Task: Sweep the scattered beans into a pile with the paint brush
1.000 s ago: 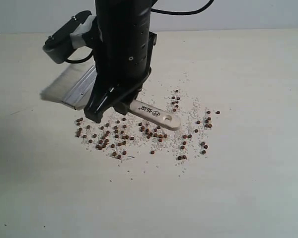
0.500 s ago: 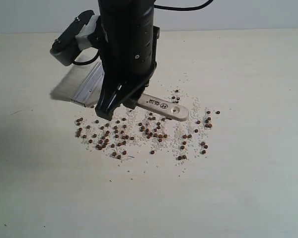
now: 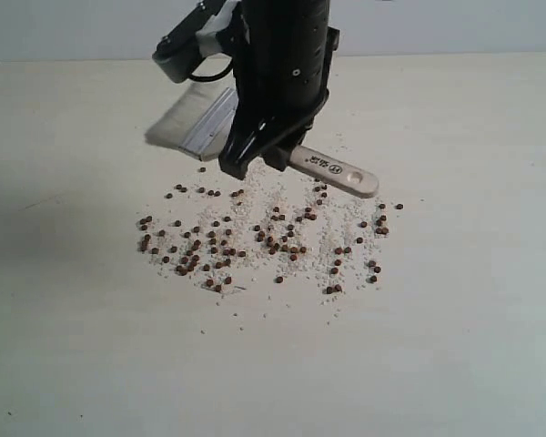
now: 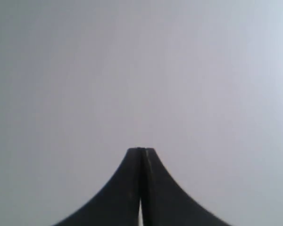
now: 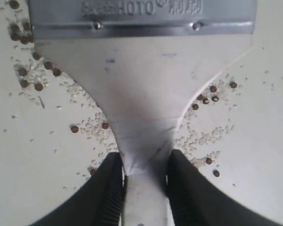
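Currently the paint brush (image 3: 332, 170) is clenched at its handle by the right gripper (image 3: 255, 164), bristles beside the scattered beans (image 3: 255, 241), handle over them; the left gripper (image 4: 141, 155) is closed on nothing.

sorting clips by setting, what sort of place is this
Probably a robot lab test bench rather than a home: a bare pale tabletop against a blank wall, beans and white crumbs strewn across it, and the right gripper holding a paint brush.
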`<state>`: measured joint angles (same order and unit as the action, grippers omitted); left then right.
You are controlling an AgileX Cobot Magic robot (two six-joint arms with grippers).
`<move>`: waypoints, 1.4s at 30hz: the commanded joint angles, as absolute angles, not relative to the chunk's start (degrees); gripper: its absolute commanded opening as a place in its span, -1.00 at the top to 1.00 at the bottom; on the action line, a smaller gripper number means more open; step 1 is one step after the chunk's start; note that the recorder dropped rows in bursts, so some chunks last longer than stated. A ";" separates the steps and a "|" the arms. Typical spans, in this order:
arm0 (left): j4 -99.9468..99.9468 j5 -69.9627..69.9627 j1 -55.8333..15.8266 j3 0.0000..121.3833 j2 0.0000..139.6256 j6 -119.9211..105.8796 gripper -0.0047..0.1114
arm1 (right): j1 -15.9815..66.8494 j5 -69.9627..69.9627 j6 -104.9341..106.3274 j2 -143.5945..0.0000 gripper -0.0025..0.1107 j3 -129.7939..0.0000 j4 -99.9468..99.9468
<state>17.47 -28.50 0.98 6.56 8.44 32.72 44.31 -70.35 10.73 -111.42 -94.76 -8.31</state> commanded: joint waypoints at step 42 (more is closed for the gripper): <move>99.95 2.08 -22.26 46.63 81.14 19.34 0.46 | 28.52 -69.96 23.92 -120.85 0.96 -104.40 10.82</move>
<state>100.46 -1.97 -19.10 46.79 79.14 22.51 28.65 -70.36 23.23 -120.96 -103.85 10.93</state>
